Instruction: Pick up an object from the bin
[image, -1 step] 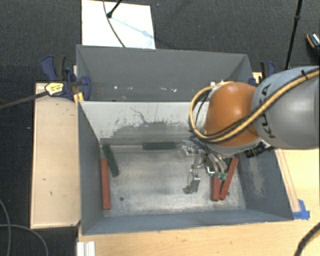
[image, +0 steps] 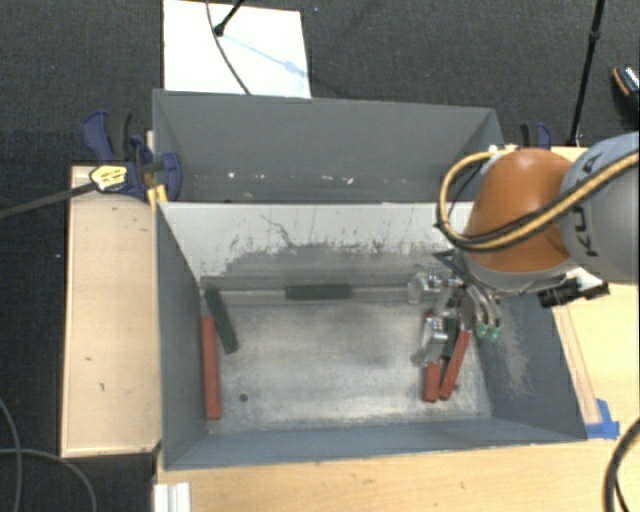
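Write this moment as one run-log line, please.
gripper: down at red sticks, right front of bin | grasp: unclear | elsewhere: long red stick, short green stick at left wall, green bar at back

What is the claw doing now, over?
Claw low at right of bin, over two red sticks. Long red stick and green stick lie far left. Nothing in the way.

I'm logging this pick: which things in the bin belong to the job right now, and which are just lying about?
In the job:
gripper; short red sticks below it, near the right wall.

Lying about:
long red stick along the left wall; slanted dark green stick beside it; level dark green stick against the back wall.
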